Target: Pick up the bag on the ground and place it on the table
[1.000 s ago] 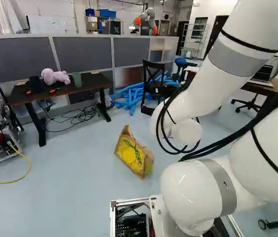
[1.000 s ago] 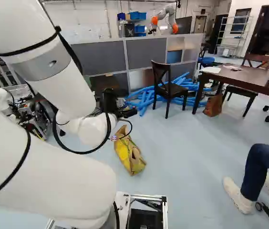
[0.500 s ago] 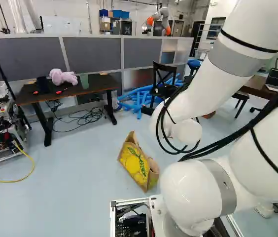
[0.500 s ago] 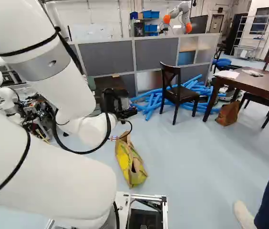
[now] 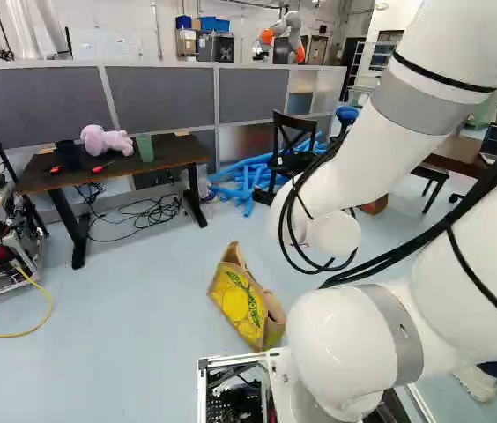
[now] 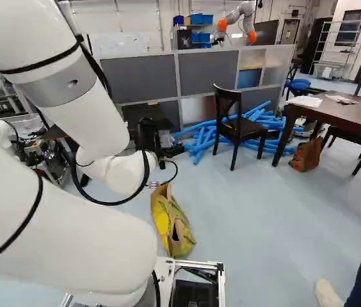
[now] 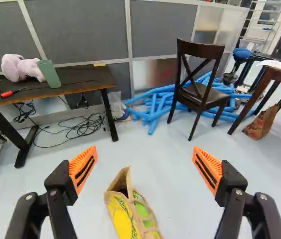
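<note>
While the gripper (image 6: 160, 148) is reaching ahead, its jaws are standing wide | the bag (image 7: 130, 214) is sitting on the floor (image 7: 170, 189), lower than the gap between them, nearer one finger, apart from both | beyond, a dark table (image 7: 88, 85) is bearing a pink plush toy (image 7: 20, 68).

A dark chair (image 7: 215, 97) stands by piled blue tubes (image 7: 152, 127) near a grey partition (image 7: 158, 30).

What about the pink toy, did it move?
No. The pink toy still lies beside the green cup on the dark table; the base has moved, shifting the whole view.
</note>
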